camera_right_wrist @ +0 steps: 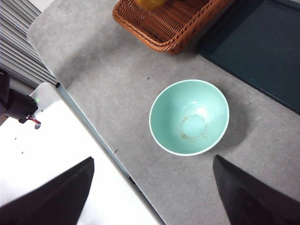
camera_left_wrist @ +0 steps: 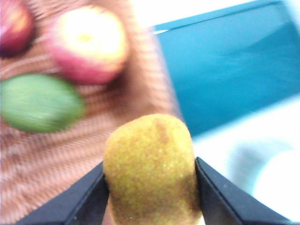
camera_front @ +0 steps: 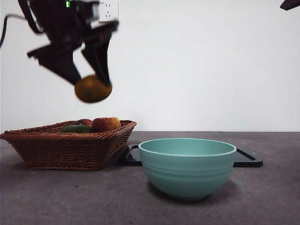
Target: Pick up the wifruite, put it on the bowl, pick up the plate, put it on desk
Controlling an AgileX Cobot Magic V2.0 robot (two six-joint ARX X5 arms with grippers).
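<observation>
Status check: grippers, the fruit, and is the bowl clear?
Left gripper shut on wifruite, held above wicker basket. Right gripper open, waiting high. Bowl empty on desk, nothing in the way.

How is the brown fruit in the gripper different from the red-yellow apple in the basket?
The brown fruit is oval, dull and fuzzy; the apple is rounder, red with yellow. The fruit hangs in the air, clamped by the left gripper; the apple lies in the basket. Both are whole, unpeeled fruits.
</observation>
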